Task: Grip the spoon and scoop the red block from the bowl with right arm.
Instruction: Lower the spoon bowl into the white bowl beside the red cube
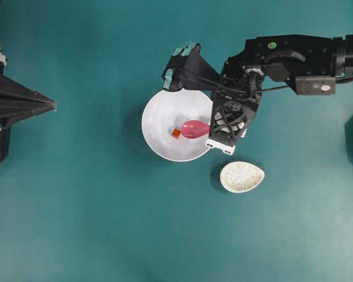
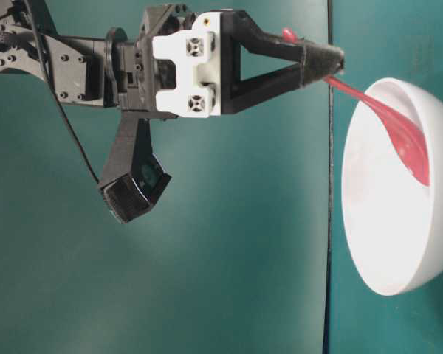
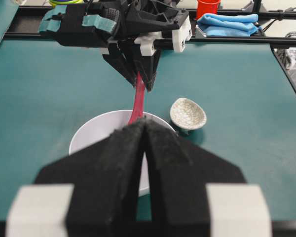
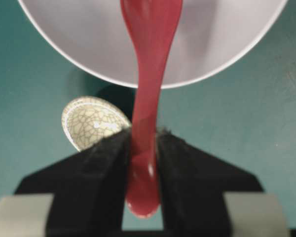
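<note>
right arm [image 1: 294, 56]: reaches in from the right edge of the table, forearm level, wrist bent down toward the bowl's right rim.
right gripper [image 4: 142, 148]: pads clamped on the spoon's handle near its tail end; the handle's rounded tip pokes out behind the pads in the right wrist view.
left gripper [image 3: 145, 143]: parked at the left edge of the table, fingers pressed together with nothing between them, pointing across the table toward the bowl.
table [image 1: 82, 223]: teal surface; carries the bowl near the middle and the small dish toward the lower right of it.
bowl [image 1: 159, 120]: large white round bowl, upright, near the table's centre; its right rim lies under the right gripper's body in the overhead view.
small dish [image 1: 242, 177]: speckled off-white teardrop dish, just beside the bowl on its lower right, apart from it.
spoon [image 1: 195, 128]: glossy pink; handle slopes down over the bowl's right rim, scoop low inside the bowl on the right half.
red block [image 1: 176, 133]: tiny orange-red cube on the bowl's floor, touching or just off the left tip of the scoop; cannot tell which.
in the way: the right gripper's white and black frame hides the spoon's handle from overhead.
far edge: a red cup [image 3: 207, 7] and a blue cloth [image 3: 226, 22] sit beyond the table's rail.
</note>
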You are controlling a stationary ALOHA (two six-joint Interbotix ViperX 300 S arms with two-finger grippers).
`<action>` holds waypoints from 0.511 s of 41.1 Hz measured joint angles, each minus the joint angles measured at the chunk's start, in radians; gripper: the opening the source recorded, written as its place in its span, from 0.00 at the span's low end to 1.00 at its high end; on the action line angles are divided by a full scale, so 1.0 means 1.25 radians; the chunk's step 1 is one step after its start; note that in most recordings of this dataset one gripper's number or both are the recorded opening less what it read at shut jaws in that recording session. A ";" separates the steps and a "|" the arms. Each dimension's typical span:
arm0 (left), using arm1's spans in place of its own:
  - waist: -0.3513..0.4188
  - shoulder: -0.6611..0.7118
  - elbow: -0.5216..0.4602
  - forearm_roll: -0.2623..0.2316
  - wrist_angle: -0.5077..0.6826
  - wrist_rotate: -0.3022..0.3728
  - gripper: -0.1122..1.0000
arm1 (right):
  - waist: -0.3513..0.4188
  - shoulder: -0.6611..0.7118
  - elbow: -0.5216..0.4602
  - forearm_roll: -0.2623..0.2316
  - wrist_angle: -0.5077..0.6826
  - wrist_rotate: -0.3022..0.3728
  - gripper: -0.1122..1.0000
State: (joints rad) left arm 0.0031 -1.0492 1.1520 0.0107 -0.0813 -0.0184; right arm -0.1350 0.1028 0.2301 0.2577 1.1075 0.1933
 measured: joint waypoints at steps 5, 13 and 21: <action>0.000 0.001 0.000 0.000 0.000 0.001 0.10 | 0.001 0.006 0.000 0.000 -0.001 0.000 0.30; 0.000 0.000 0.000 0.000 0.000 0.005 0.10 | 0.012 0.018 0.000 0.001 -0.022 -0.002 0.30; 0.000 0.001 0.000 0.001 0.000 0.010 0.10 | 0.015 0.038 -0.012 0.001 -0.047 -0.004 0.30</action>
State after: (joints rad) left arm 0.0031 -1.0477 1.1520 0.0123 -0.0813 -0.0061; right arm -0.1166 0.1503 0.2148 0.2592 1.0492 0.1887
